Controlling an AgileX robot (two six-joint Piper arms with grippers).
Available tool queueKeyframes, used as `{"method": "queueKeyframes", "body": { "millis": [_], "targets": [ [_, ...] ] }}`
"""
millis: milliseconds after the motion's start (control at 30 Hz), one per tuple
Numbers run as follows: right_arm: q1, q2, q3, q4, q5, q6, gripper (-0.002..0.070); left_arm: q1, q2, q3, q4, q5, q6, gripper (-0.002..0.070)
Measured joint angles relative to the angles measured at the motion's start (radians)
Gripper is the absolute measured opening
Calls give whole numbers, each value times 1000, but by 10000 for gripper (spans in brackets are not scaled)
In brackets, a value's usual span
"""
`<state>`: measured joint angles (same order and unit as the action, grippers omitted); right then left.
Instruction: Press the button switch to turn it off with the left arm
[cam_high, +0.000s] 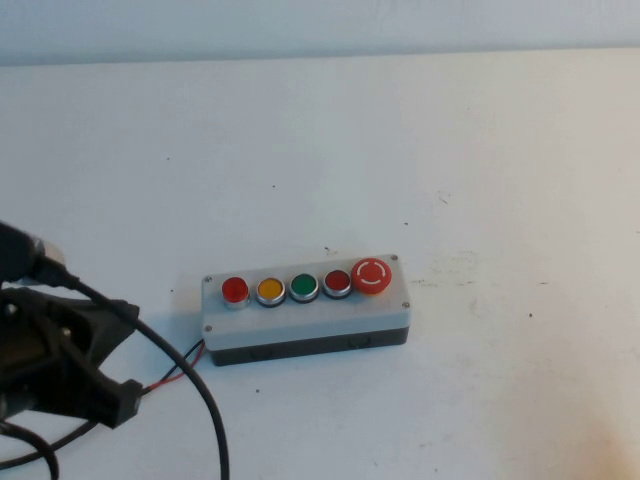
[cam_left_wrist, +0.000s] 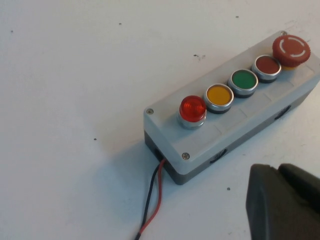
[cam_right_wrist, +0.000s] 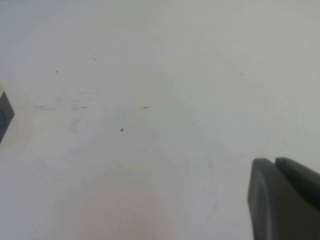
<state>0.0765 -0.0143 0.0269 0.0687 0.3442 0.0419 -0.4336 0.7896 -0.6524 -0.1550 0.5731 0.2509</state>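
Observation:
The button switch (cam_high: 235, 290) is a small round bright-red translucent button with a silver ring. It stands at the left end of the row on the grey box (cam_high: 300, 322) and also shows in the left wrist view (cam_left_wrist: 192, 109). My left arm (cam_high: 70, 355) is raised over the table's near left, left of the box. My left gripper (cam_left_wrist: 278, 169) is shut and empty, held up off the box's left end, apart from the button. My right gripper (cam_right_wrist: 275, 162) is shut and empty over bare table; it is out of the high view.
On the box, to the right of the button switch, stand a yellow button (cam_high: 270, 290), a green button (cam_high: 304, 287), a darker red button (cam_high: 337, 283) and a big red mushroom button (cam_high: 371, 276). Red and black wires (cam_left_wrist: 152, 200) leave the box's left end.

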Motion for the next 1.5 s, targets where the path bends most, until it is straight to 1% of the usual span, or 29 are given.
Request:
{"method": "queueKeyframes", "body": {
  "millis": [100, 233, 367, 467, 567, 633, 700, 767, 833, 900, 1000, 1100, 1267, 1500],
  "targets": [
    [0, 0, 0, 0, 0, 0, -16, 0, 0, 1, 4, -2, 10, -3],
    [0, 0, 0, 0, 0, 0, -16, 0, -37, 2, 0, -61, 25, -3],
    [0, 0, 0, 0, 0, 0, -16, 0, -111, 37, -37, -170, 118, -3],
    [0, 0, 0, 0, 0, 0, -16, 0, -209, 97, -76, -288, 182, -3],
    [0, 0, 0, 0, 0, 0, -16, -1, -327, 201, -81, -462, 209, -3],
    [0, 0, 0, 0, 0, 0, -16, -1, -406, 298, -79, -600, 213, -3],
    [0, 0, 0, 0, 0, 0, -16, -1, -481, 395, -68, -694, 210, -3],
    [0, 0, 0, 0, 0, 0, -16, 1, -558, 471, -45, -757, 186, -3],
    [0, 0, 0, 0, 0, 0, -16, 17, -640, 538, -17, -778, 146, -3],
    [0, 0, 0, 0, 0, 0, -16, 49, -710, 584, -6, -776, 104, -3],
    [0, 0, 0, 0, 0, 0, -16, 118, -780, 639, 1, -756, 56, -3],
    [0, 0, 0, 0, 0, 0, -16, 175, -796, 671, 18, -737, 11, -3],
    [0, 0, 0, 0, 0, 0, -16, 190, -800, 677, 45, -624, -39, -3],
    [0, 0, 0, 0, 0, 0, -16, 190, -800, 677, 49, -349, -37, -3]
  ]
}}
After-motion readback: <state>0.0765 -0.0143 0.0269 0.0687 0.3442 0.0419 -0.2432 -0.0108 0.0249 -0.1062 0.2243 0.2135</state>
